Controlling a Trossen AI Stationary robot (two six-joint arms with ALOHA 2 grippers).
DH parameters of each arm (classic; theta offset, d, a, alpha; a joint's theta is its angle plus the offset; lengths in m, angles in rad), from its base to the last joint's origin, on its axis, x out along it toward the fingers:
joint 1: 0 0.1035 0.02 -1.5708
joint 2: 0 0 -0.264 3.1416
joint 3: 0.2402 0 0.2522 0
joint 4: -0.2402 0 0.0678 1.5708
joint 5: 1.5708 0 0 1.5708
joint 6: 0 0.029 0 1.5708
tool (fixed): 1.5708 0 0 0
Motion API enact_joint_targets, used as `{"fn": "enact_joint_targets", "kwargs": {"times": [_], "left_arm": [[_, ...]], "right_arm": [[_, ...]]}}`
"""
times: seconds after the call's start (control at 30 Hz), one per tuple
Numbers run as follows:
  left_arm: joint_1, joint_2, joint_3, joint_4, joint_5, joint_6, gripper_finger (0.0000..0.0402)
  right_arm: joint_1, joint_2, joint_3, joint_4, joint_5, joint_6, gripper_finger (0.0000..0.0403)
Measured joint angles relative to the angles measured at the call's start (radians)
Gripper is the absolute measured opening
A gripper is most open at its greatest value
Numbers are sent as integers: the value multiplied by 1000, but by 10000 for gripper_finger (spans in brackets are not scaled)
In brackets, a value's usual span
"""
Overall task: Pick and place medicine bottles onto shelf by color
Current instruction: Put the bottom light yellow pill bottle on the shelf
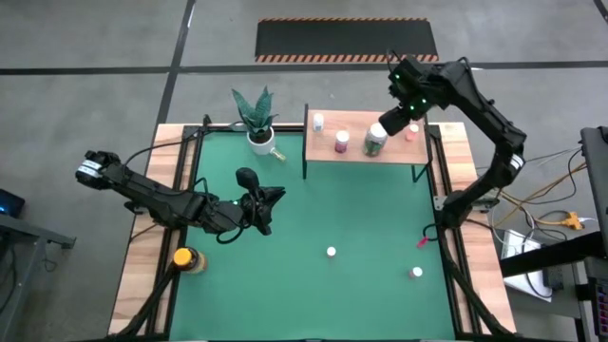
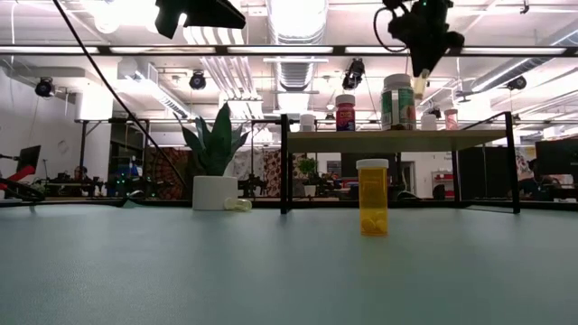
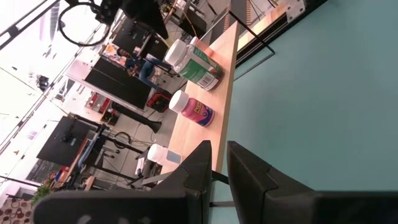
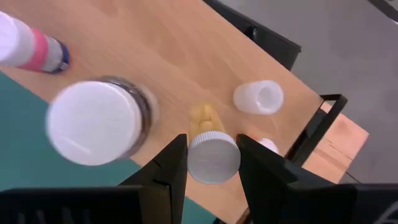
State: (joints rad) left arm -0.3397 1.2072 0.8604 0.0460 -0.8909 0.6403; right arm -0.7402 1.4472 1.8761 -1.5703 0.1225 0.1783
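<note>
The high view looks straight down on the whole table; the low view faces level across it. All 4 views share the shelf (image 1: 366,144), the wrist views nearest.

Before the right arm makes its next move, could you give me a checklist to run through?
1. Grip: the small orange bottle sits between the right gripper fingers. Ok.
2. Position: the wooden shelf lies beneath the bottle. Ok.
3. Height: in the low view the bottle hangs above the shelf top, not touching, so release here is not ok.
4. Landing spot: the large white-capped bottle stands close beside it; whether there is enough room, cannot tell.
5. Other arm: the left gripper is over the green mat, away from the shelf. Ok.
</note>
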Motion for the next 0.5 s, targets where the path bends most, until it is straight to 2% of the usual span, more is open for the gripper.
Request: {"fn": "enact_joint_targets", "kwargs": {"times": [0.23, 0.33, 0.5], "left_arm": [[0, 0, 0, 0, 0, 0, 33], [0, 0, 0, 0, 0, 0, 33], [0, 0, 0, 0, 0, 0, 33]], "right_arm": [[-61, 8, -47, 0, -12, -48, 114], [-66, 8, -75, 0, -53, -73, 114], [-66, 10, -136, -1, -53, -83, 114]]}}
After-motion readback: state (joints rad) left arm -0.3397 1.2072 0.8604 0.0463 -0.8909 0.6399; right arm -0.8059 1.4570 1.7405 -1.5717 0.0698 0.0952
